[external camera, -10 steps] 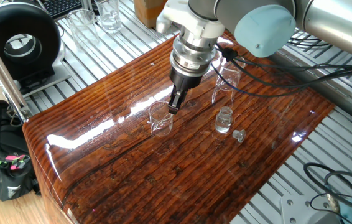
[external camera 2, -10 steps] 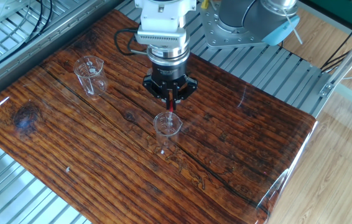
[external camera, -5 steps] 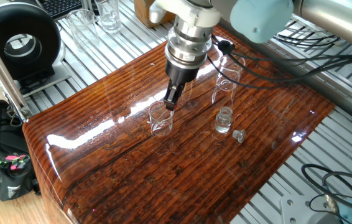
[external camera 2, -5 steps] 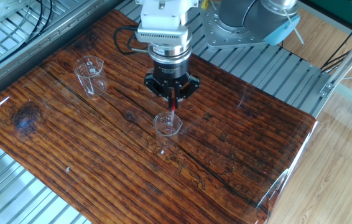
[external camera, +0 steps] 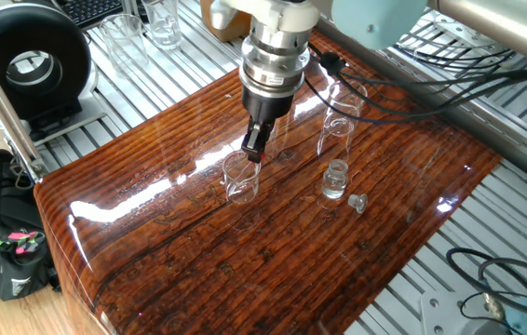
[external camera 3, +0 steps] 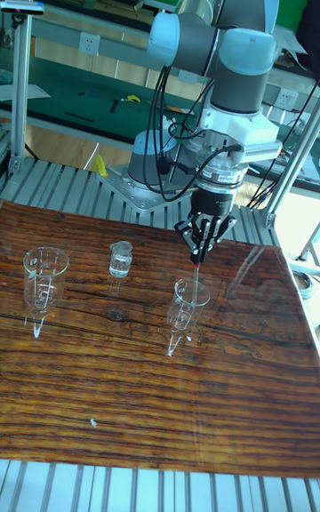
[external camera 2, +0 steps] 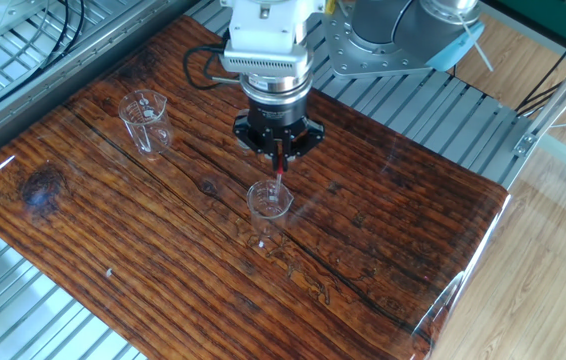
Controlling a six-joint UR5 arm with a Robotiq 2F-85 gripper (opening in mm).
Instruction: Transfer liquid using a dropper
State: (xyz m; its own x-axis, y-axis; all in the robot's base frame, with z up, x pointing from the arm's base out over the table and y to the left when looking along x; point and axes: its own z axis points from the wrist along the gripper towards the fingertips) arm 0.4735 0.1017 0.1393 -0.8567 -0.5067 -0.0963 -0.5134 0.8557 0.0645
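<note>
My gripper (external camera: 253, 147) (external camera 2: 279, 152) (external camera 3: 196, 252) points straight down, shut on the red bulb of the dropper (external camera 2: 280, 170) (external camera 3: 196, 274). The thin clear tube hangs down, its tip just inside the mouth of a small clear beaker (external camera: 239, 179) (external camera 2: 269, 203) (external camera 3: 184, 302). A tall clear glass vessel (external camera: 337, 126) (external camera 2: 145, 120) (external camera 3: 42, 276) stands apart from it. A small clear bottle (external camera: 335, 180) (external camera 3: 119, 260) stands open, its stopper (external camera: 358, 202) lying beside it. The liquid in the bottle is clear.
All the glassware stands on a glossy wooden tabletop (external camera: 273, 251) with slatted metal around it. A black round device (external camera: 29, 60) and spare glassware (external camera: 161, 23) sit at the back left. Cables (external camera: 487, 112) run behind the arm. A backpack (external camera: 3, 251) lies on the floor.
The gripper has risen a little with the dropper, drawing the tube up inside the small beaker. The glassware has not moved.
</note>
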